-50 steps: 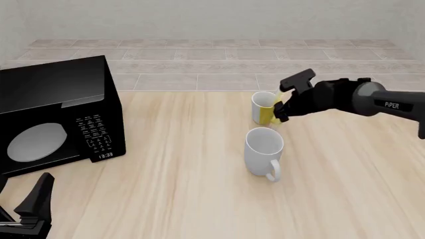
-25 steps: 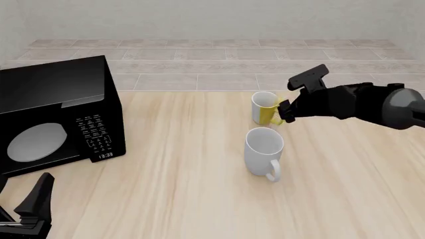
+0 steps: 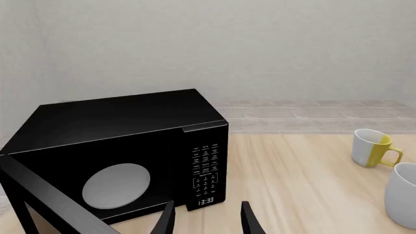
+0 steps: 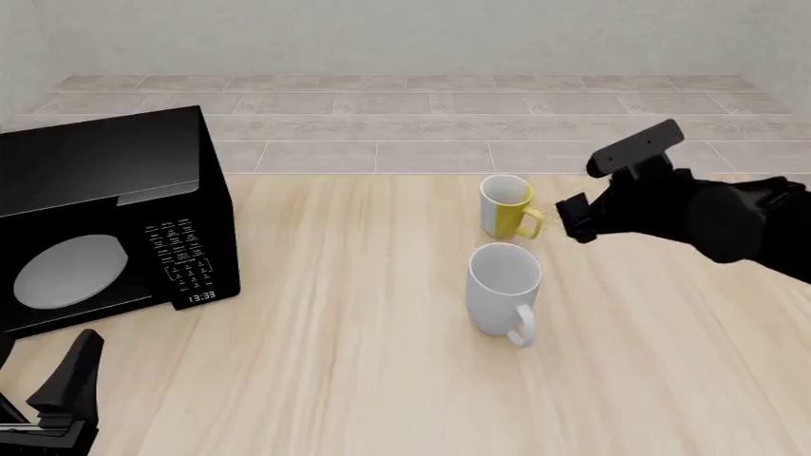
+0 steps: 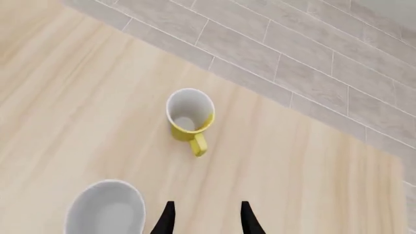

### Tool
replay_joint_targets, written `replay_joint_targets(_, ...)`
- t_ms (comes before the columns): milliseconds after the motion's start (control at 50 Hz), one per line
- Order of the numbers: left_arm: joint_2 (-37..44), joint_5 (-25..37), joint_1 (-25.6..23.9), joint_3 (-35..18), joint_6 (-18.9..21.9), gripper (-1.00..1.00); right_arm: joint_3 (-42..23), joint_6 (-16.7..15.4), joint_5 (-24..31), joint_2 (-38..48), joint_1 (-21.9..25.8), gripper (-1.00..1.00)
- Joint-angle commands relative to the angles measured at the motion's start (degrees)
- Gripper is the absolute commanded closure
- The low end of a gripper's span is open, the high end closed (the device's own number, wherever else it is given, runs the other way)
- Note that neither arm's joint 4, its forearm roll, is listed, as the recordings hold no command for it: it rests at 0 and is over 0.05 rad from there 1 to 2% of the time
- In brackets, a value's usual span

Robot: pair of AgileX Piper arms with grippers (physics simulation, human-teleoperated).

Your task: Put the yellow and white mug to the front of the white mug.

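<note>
Mugs first, from the front view: the yellow and white mug [image 4: 508, 207] stands upright on the counter [image 4: 355, 361], handle pointing right, and the white mug [image 4: 503, 289] stands upright just nearer to me, a small gap between them, its handle turned toward the near edge. My right pincer [image 4: 573, 218] hangs to the right of the yellow and white mug, close to its handle but not touching it, and it holds nothing. From this angle I can't read how far apart its fingers are. At far left sits the black microwave [image 4: 108, 220], door open, clock lit. My left pincer [image 4: 61, 404] is low in the near left corner, well away from both mugs.

Left wrist view now: the left pincer [image 3: 206, 222] shows two dark fingertips spread apart with nothing between them, aimed at the microwave [image 3: 120, 161]. Off at the edge I see the yellow and white mug [image 3: 371, 147], and the white mug [image 3: 403, 194] is partly cut off by the frame.

Right wrist view: I'm looking down on the counter [image 5: 78, 97]. The right pincer [image 5: 204, 219] has its two fingertips parted and empty. The yellow and white mug [image 5: 189, 117] is beyond them, clear of both tips, its off-white inside showing. The white mug [image 5: 105, 210] sits off to one side, only its rim and inside in frame.
</note>
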Motion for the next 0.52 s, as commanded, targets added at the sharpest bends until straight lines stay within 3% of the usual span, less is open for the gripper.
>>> replay_joint_targets(20,0.0,0.0,0.0,0.0,0.0,-1.0,4.96,-0.22,-1.12,-6.05,-0.71,-1.0)
replay_joint_targets(520,0.0,0.0,0.0,0.0,0.0,-1.0,14.89,1.62,-0.61,-20.28,-1.04,-1.0)
